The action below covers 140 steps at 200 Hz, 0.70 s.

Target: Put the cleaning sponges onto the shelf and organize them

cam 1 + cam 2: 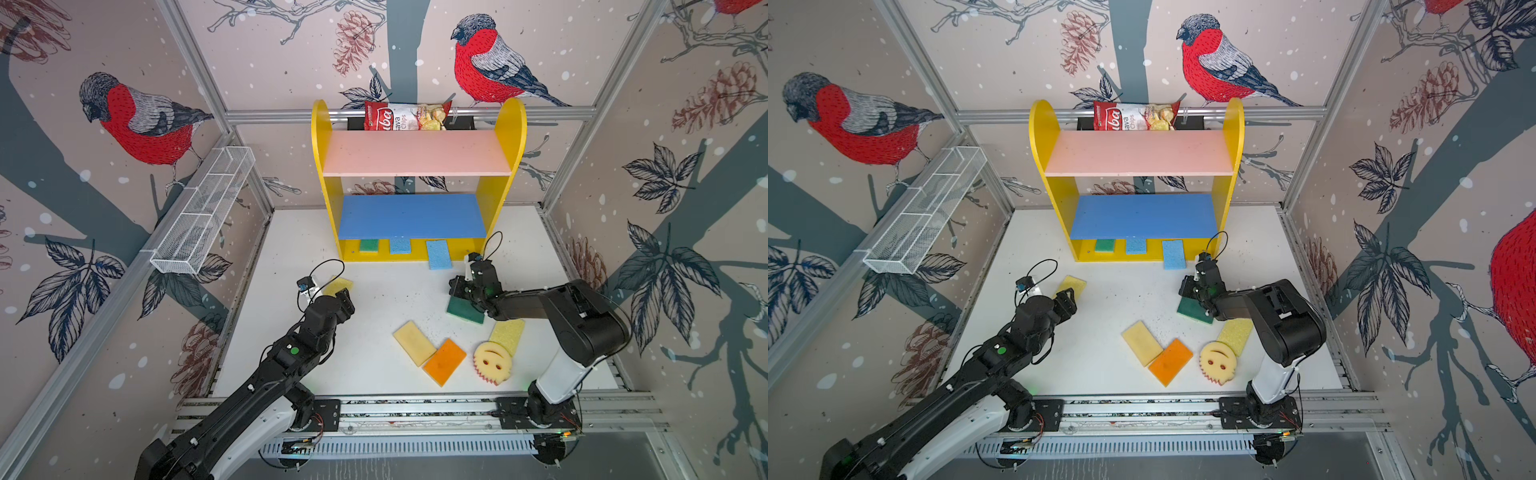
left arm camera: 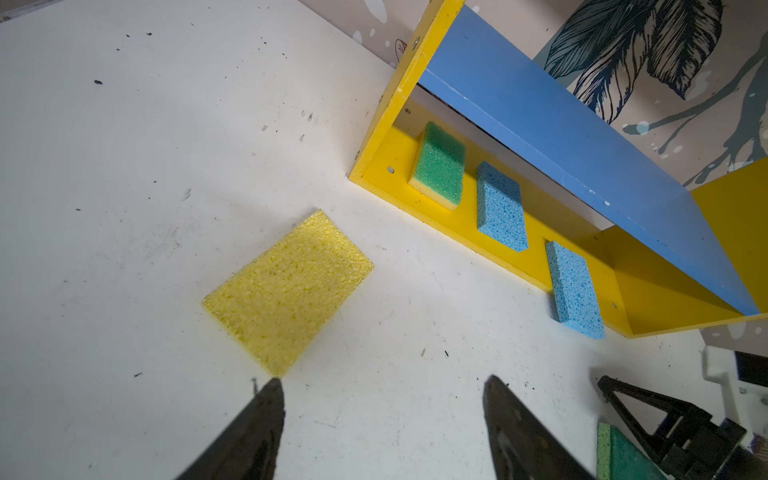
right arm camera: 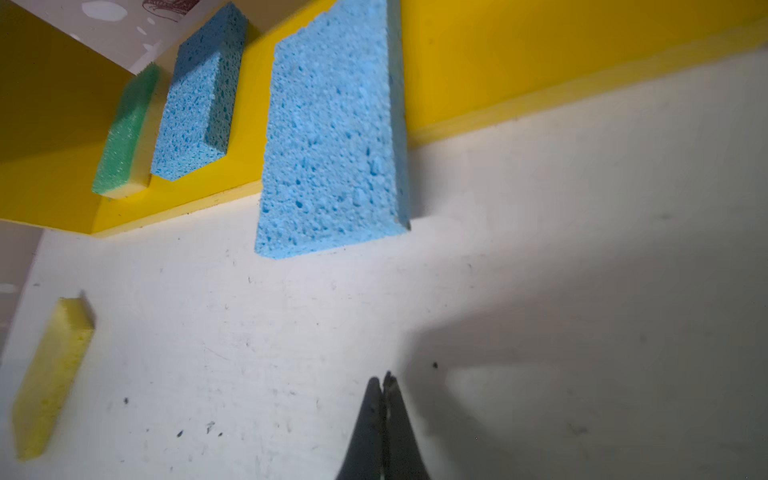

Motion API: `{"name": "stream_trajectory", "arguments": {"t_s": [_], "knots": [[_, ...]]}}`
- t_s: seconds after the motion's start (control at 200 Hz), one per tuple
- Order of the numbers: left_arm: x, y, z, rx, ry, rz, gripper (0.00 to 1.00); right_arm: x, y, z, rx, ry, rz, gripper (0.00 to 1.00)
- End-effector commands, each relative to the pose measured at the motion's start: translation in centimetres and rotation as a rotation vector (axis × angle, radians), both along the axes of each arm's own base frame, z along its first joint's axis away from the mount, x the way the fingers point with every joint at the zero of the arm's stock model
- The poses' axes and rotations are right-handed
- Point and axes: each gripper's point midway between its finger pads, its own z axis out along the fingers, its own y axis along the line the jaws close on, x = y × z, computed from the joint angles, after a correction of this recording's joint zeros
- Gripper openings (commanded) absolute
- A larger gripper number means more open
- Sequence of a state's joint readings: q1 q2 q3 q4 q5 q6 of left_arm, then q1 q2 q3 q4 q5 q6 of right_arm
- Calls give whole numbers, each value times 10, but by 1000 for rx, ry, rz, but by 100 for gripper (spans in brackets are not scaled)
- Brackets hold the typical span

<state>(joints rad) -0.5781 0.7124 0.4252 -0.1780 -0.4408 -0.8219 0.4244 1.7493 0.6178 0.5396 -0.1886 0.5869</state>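
Pushing the overhanging blue sponge (image 1: 438,254), at mid-frame in both top views, fully onto the shelf (image 1: 382,257) is best done squarely by the right gripper (image 3: 384,379), jaws pressed shut and empty.

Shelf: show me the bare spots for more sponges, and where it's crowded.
The pink top board and blue middle board are bare end to end. On the yellow base, the widest free stretch lies between the overhanging blue sponge and the right panel; its left half holds a green sponge and a second blue sponge.
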Motion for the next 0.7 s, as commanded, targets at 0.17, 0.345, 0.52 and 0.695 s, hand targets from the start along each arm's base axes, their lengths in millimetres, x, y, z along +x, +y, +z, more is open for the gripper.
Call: {"name": "stream_trajectory", "arguments": {"t_s": [0.17, 0.345, 0.52, 0.695], "knots": [[-3, 4, 2, -13, -13, 9, 74, 14, 19, 16, 198, -38, 49, 0], [-3, 2, 3, -22, -14, 5, 74, 20, 22, 13, 214, -51, 44, 0], [-1, 0, 0, -7, 1, -1, 74, 30, 21, 10, 238, -78, 19, 0], [-2, -2, -5, -17, 7, -10, 74, 35, 23, -2, 274, -60, -7, 0]]}}
